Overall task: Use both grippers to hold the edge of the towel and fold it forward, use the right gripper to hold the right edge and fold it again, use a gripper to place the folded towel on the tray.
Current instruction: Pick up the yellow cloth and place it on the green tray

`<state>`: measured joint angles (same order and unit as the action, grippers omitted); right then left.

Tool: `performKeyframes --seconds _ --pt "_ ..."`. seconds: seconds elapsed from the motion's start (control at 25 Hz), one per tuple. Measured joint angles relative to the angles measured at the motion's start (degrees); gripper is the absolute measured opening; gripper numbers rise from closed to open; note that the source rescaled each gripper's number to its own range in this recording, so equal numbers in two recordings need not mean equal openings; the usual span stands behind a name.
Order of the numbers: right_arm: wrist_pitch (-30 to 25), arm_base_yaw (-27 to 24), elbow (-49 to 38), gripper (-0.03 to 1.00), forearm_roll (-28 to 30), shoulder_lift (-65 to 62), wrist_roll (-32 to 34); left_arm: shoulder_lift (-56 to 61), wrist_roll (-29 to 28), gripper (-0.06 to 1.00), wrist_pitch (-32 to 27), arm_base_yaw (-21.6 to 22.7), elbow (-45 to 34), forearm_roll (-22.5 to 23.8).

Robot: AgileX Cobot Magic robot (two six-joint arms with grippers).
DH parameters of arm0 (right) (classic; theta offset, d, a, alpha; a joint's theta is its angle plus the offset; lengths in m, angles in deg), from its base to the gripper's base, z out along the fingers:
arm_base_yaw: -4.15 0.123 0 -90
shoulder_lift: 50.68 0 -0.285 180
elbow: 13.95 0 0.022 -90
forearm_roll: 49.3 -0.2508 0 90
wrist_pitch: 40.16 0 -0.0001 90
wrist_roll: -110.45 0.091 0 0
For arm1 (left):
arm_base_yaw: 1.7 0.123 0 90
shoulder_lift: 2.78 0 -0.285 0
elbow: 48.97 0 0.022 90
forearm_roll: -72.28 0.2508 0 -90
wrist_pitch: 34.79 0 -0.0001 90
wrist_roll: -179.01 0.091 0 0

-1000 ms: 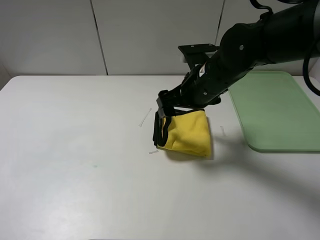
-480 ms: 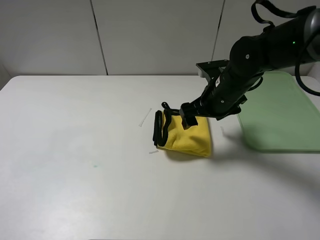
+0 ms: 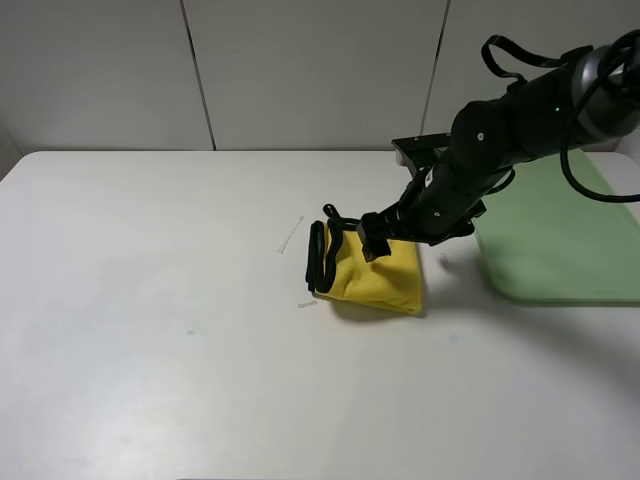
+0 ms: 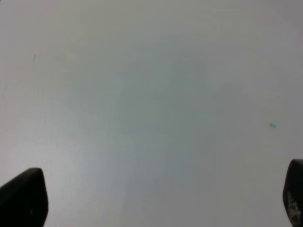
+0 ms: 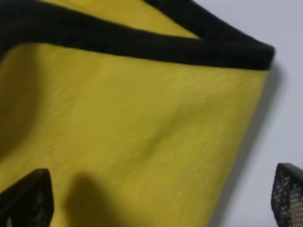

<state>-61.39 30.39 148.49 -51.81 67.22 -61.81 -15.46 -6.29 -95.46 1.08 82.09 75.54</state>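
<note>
Left gripper (image 4: 156,201) — fingers spread wide over bare table (image 3: 150,330). Towel (image 3: 375,270) — yellow, black-edged, folded, lying on the table just past centre, at nine o'clock from the green tray (image 3: 555,220). Right gripper (image 3: 368,238) — fingers apart, directly above the towel's far edge.

A glossy black arm (image 3: 500,140) with rounded, bulky segments is seen, and black cables (image 3: 520,55) are looped above it. A flat black bracket (image 3: 420,150) is mounted behind the fingers (image 3: 372,238). The right fingers (image 5: 288,194) are covered in a fine mesh-like texture; the left fingers (image 4: 26,196) are plain black and rounded.
</note>
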Motion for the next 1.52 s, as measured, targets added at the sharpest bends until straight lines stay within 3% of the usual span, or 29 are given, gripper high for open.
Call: performKeyframes --seconds 0.36,0.64,0.76,1.04,1.52 --pt "1.3 -2.2 0.0 1.0 -0.4 4.4 0.5 0.0 0.0 1.0 0.0 0.0 0.0 0.0" --pt "1.6 -2.2 0.1 0.96 -3.9 5.6 0.6 0.0 0.0 1.0 0.0 0.0 0.0 0.0" --pt "1.6 -2.2 0.1 0.83 -5.9 5.6 0.5 0.0 0.0 1.0 0.0 0.0 0.0 0.0" --pt "1.7 -2.0 0.1 0.12 -9.2 6.0 0.6 0.0 0.0 1.0 0.0 0.0 0.0 0.0" --pt "-0.6 -2.0 0.4 0.09 -7.3 3.1 -1.9 0.0 0.0 1.0 0.0 0.0 0.0 0.0"
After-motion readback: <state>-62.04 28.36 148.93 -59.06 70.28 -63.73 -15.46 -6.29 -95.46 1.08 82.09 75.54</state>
